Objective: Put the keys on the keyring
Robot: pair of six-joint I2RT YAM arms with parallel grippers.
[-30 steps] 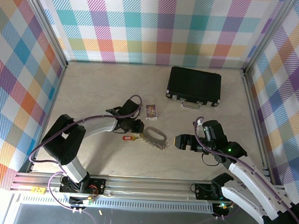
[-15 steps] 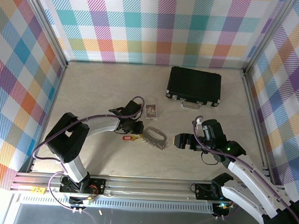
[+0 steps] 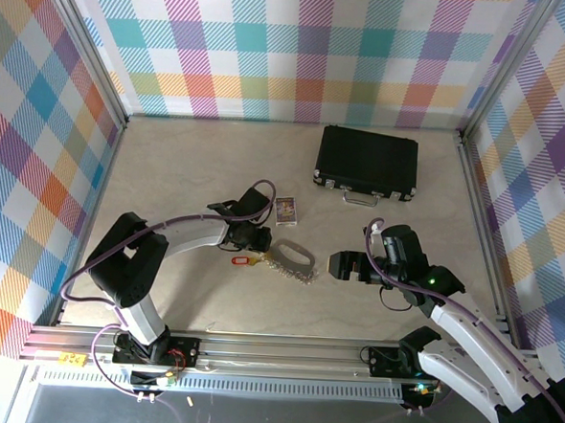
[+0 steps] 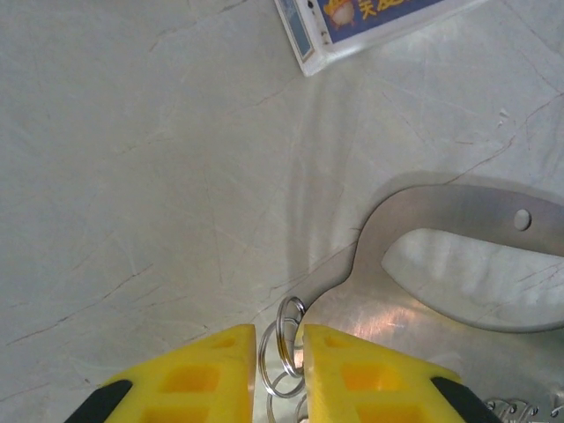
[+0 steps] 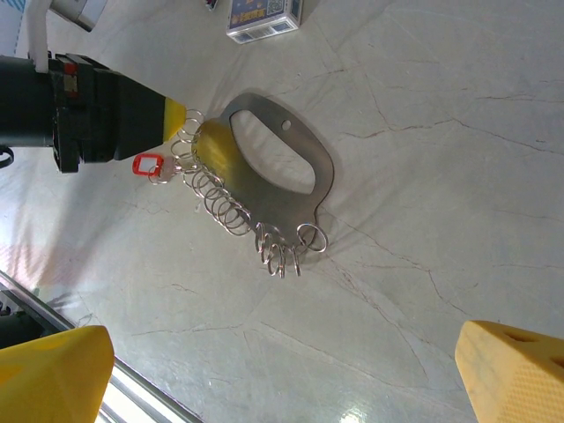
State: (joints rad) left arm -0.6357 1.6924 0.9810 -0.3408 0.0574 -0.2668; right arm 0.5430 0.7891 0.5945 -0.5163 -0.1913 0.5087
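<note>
The keyring (image 3: 296, 258) is a flat silver oval loop (image 4: 458, 264) lying on the table, with a row of small split rings (image 5: 225, 207) trailing from it. My left gripper (image 3: 264, 244) is low on the table at the loop's left end. Its yellow fingers (image 4: 189, 374) are part open around one of the small rings (image 4: 284, 339). The keys, a tiny piece with a red tag (image 3: 241, 261), lie loose just left of the rings (image 5: 147, 165). My right gripper (image 3: 341, 266) hovers open to the right of the loop, with nothing between its fingers (image 5: 53, 370).
A small printed card box (image 3: 286, 210) lies just behind the left gripper. A black case (image 3: 367, 161) with a metal handle sits at the back right. Checked walls close in the table on three sides, and the metal rail (image 3: 274, 350) runs along the near edge.
My left gripper's jaws have closed in on the small ring, and its wrist has shifted slightly towards the loop. The right gripper has crept a little left.
</note>
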